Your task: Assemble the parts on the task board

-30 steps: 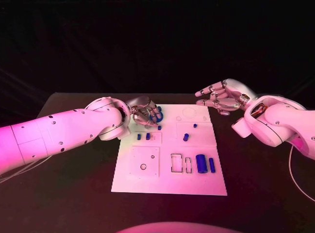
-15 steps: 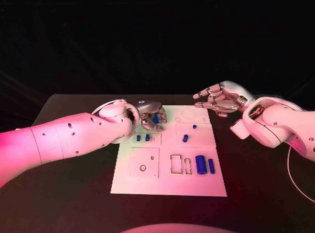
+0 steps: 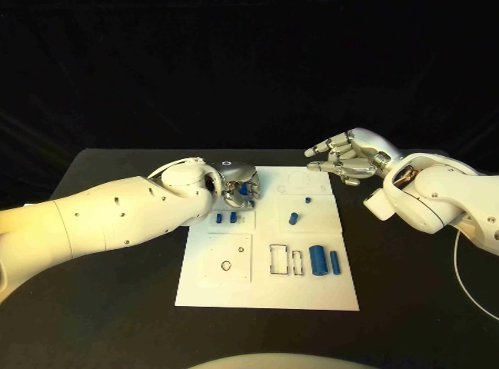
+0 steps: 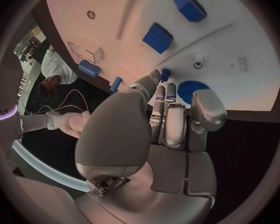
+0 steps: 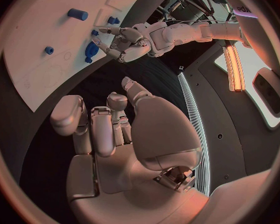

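Blue parts are spread over the white task board (image 3: 266,288), which lies flat in the middle of the black table (image 3: 116,307). A round blue disc (image 4: 191,90) with a toothed edge is seen just in front of the left hand's fingertips (image 4: 167,76), at the board's far left corner; whether it is actually pinched cannot be told. The left hand (image 3: 236,187) is placed over that corner with its fingers curled downward and drawn close together. Just beside that hand, toward the robot, two short blue pegs (image 3: 226,217) stand side by side, and a third small blue peg (image 3: 294,218) stands a little farther off on the board's right half. A large blue cylinder (image 3: 318,260) and a thinner blue bar (image 3: 336,263) are laid next to an empty rectangular slot (image 3: 281,258) at the near end, well apart from both hands. The right hand (image 3: 346,159) is held above the table just beyond the board's far right corner, with nothing in it and its fingers loosely bent but separated.
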Controlling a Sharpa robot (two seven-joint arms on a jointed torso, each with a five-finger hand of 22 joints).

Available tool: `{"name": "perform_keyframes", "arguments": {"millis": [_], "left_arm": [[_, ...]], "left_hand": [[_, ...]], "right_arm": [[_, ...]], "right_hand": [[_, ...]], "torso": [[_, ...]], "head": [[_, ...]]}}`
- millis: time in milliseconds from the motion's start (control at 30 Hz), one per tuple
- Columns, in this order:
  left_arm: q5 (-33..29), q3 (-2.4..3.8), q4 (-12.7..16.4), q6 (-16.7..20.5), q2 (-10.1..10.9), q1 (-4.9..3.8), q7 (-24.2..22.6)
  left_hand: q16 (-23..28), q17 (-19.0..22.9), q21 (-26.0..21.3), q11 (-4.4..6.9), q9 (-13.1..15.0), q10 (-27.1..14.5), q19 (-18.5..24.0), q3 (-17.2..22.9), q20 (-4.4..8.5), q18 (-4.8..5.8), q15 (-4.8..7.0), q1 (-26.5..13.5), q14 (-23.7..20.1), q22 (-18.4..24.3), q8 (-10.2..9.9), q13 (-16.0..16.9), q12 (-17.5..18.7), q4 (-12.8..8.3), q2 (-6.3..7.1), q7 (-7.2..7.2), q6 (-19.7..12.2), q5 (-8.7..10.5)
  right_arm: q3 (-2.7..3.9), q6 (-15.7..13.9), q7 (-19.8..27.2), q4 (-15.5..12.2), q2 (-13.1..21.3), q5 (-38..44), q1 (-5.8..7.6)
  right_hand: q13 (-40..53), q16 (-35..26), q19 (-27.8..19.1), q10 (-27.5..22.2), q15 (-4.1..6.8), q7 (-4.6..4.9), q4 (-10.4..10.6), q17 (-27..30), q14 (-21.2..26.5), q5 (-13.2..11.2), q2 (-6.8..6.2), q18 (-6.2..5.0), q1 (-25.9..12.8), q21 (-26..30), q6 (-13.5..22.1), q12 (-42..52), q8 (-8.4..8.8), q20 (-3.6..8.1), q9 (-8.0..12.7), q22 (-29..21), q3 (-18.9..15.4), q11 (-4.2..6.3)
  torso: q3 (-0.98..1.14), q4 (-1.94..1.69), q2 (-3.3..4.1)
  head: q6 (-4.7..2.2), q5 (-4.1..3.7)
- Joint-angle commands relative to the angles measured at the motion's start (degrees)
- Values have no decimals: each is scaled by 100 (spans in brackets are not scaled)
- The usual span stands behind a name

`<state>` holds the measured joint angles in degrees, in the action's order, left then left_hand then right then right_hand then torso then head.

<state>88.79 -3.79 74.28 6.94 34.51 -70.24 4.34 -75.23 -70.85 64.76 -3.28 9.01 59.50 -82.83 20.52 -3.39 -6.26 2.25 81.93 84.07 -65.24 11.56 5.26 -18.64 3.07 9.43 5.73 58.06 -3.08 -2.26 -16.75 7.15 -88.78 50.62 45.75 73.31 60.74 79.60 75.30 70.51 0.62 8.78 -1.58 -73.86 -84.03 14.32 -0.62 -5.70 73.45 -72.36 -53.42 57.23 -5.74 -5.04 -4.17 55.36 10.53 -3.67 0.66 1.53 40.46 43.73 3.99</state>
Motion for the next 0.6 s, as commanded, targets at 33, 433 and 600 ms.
{"name": "perform_keyframes", "arguments": {"millis": [33,433,600], "left_arm": [[160,4,-28,-436,-32,7,98],[158,7,-150,-468,-110,35,164],[135,9,-181,-414,-148,53,153]], "left_hand": [[-33,-13,85,9,-9,48,-56,32,7,96,43,-60,196,-85,-45,-6,13,-7,9,-6,53,-12],[-74,-23,282,28,-31,142,-104,109,14,135,35,-48,229,-284,-100,-9,27,-33,-28,9,86,-14],[-99,-27,347,33,-41,204,-110,209,2,147,15,-20,242,-356,-126,-14,46,-60,-84,25,132,-15]], "right_arm": [[1,57,58,5,-11,-15,-4],[1,60,60,9,-21,-15,-5],[1,64,64,12,-30,-16,-5]], "right_hand": [[9,-19,-24,-33,29,20,-5,-3,-253,21,34,-75,-9,29,-16,8,-30,1,7,0,26,2],[9,-19,-24,-33,29,20,-5,-3,-253,21,34,-75,-9,29,-16,8,-30,1,7,0,26,2],[9,-20,-24,-32,29,20,-5,-2,-253,21,35,-75,-10,29,-17,8,-30,1,7,-1,26,2]], "torso": [[4,-1,-3],[2,-5,-2],[-2,-1,0]], "head": [[4,-1],[17,-4],[19,-5]]}}
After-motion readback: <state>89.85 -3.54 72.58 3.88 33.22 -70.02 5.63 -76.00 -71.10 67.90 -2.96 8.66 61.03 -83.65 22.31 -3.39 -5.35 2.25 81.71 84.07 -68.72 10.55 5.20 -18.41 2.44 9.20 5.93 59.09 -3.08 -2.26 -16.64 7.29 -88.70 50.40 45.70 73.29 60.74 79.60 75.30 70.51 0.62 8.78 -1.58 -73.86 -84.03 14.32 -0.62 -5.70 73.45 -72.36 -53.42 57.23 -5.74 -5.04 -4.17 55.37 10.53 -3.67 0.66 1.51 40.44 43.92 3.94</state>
